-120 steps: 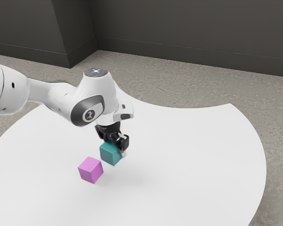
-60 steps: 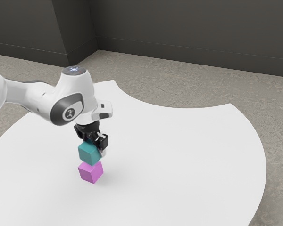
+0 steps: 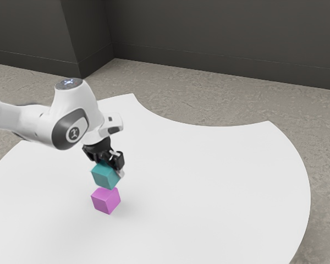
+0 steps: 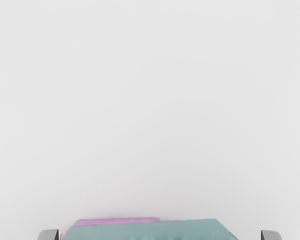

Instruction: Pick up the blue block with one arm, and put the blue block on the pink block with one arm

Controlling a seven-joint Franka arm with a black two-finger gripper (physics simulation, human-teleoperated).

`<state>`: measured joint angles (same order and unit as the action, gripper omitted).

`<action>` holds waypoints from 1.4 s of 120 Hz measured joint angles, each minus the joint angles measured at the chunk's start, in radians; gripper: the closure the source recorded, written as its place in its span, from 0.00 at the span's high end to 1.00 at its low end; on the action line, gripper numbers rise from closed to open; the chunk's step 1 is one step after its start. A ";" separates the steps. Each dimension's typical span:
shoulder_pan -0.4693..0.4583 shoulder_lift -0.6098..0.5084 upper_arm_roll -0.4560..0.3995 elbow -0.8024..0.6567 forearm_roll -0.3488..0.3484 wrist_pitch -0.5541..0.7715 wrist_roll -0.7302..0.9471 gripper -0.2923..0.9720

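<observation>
The blue block (image 3: 103, 175), teal in colour, hangs in the air with my black gripper (image 3: 106, 168) shut on it. Directly below it the pink block (image 3: 105, 200) rests on the white table (image 3: 209, 181), with a small gap or light contact between the two; I cannot tell which. In the wrist view the blue block (image 4: 150, 230) sits just under my hand between the grey fingertips (image 4: 48, 234), and a strip of the pink block (image 4: 112, 220) peeks out behind its edge.
The round white table stretches wide toward the exterior view's right and front. Grey floor (image 3: 236, 93) and dark walls (image 3: 209, 33) surround it. My white arm (image 3: 38, 124) reaches in from the exterior view's left.
My gripper carried the blue block toward the exterior view's left, from beside the pink block to straight above it. Over the last half second it barely shifted.
</observation>
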<state>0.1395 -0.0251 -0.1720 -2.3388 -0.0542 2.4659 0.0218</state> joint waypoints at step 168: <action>-0.004 -0.047 0.054 -0.073 0.002 -0.054 0.092 0.49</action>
<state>0.1360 -0.0718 -0.1182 -2.4116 -0.0524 2.4116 0.1141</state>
